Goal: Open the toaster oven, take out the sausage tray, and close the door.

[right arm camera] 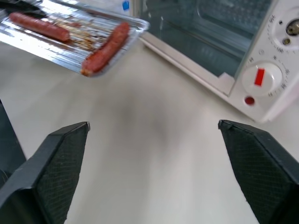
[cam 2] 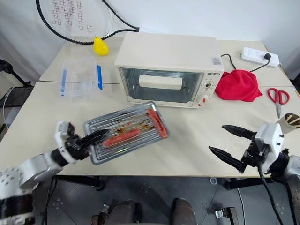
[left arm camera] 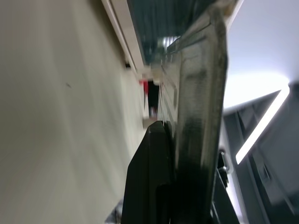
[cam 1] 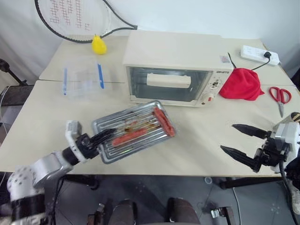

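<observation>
Gripping the sausage tray (cam 1: 133, 131) by its left end, the left gripper (cam 1: 104, 137) holds it clear of the table (cam 1: 197, 150) before the toaster oven (cam 1: 174, 67), door (cam 1: 168, 83) shut, while the right gripper (cam 1: 243, 140) hangs wide open and empty.

A: Your toaster oven (cam 1: 174, 65)?
B: Cream-white box at the back of the table, knobs down its right side. You see its door (cam 1: 168, 84) shut, upright, glass in a cream frame, long cream bar handle across the glass.
A: And the sausage tray (cam 1: 134, 131)?
B: Out of the oven, just in front of it and a bit left. Shallow silver, ribbed, grease-stained bottom. You've got two red sausages in it, one by the right end, one along the near side. Tray sits skewed, right end angled toward the oven.
</observation>
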`<state>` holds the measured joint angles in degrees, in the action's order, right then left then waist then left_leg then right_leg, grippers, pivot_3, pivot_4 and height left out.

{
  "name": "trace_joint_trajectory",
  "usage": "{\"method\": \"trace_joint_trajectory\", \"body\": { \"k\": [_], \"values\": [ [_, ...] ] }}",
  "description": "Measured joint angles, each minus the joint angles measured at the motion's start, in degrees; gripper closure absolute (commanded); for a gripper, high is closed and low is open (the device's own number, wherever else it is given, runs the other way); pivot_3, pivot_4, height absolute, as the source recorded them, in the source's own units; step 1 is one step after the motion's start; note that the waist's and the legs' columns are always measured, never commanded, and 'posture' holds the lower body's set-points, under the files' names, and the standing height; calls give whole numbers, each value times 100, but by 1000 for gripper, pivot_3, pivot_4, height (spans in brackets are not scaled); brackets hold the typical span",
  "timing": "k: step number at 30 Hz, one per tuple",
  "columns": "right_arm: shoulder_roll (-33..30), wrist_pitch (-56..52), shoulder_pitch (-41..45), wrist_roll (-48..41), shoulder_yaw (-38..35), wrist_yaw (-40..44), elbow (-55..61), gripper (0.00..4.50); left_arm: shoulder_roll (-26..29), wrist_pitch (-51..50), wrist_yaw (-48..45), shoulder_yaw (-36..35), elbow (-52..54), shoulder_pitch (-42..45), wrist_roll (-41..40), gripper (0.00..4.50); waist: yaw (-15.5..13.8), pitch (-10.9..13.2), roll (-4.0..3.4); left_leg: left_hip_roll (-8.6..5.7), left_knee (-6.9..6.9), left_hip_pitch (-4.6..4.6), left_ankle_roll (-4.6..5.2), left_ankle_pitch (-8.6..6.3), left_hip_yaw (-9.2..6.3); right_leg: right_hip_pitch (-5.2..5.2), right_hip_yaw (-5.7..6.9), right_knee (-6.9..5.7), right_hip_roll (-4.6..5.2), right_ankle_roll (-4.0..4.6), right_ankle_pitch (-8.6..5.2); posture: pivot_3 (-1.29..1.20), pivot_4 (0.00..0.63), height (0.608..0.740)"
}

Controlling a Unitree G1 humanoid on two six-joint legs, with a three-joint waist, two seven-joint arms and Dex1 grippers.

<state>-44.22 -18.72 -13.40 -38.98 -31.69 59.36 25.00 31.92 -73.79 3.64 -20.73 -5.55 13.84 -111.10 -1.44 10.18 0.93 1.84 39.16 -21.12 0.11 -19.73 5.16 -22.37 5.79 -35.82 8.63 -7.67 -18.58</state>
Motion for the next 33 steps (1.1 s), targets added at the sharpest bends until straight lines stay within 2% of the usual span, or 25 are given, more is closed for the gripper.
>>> {"method": "trace_joint_trajectory", "body": {
  "k": [2,5,9,17,20,28,30,33],
  "values": [
    [26,16,-210,1,-89,-40,131,49,63,-74,54,265,-239,264,0,4500,18,0,-1,0,-2,2,0,0,0,-3,-4,1,-2,0,0,0,150,740],
    [251,-18,-838,-32,-387,-210,578,49,62,-188,253,914,-1034,1106,151,4500,-76,0,-2,-5,2,-7,-3,4,13,-1,9,0,-1,-1,0,0,150,740],
    [407,-37,-1358,-178,-847,-394,1134,49,-95,-297,73,1334,-1621,1910,1008,4500,-139,-2,0,-10,3,-6,-2,4,24,4,2,7,0,-8,4,0,150,740],
    [589,-73,-1917,-361,-1190,-658,1570,49,-750,-617,-730,1716,-2134,2614,2530,4500,-135,-2,0,-9,-2,-5,-2,5,28,8,7,15,-5,-8,5,0,150,740],
    [597,-73,-1951,-411,-1199,-737,1621,0,-917,-560,-972,1688,-2206,2710,3059,3845,-167,-9,-11,-10,0,6,-2,4,24,24,10,22,-3,-11,6,0,150,740],
    [592,-72,-1943,-433,-1197,-767,1647,0,-848,-554,-1833,1723,-1711,2559,4067,1476,-124,-9,-11,-8,-2,-2,-2,4,21,15,11,21,-4,-11,6,0,150,740],
    [536,-69,-1885,-433,-1179,-746,1623,0,-483,-322,-2326,1859,-1111,2292,4380,940,-79,-7,-9,-4,-4,-5,-2,5,24,8,8,19,-6,-11,6,0,150,740],
    [433,-69,-1838,-429,-1134,-651,1488,0,626,47,-3386,2262,-170,1955,4977,65,26,-10,-13,0,-14,-1,-7,7,28,2,6,16,-11,-5,3,0,150,740]
  ]
}}
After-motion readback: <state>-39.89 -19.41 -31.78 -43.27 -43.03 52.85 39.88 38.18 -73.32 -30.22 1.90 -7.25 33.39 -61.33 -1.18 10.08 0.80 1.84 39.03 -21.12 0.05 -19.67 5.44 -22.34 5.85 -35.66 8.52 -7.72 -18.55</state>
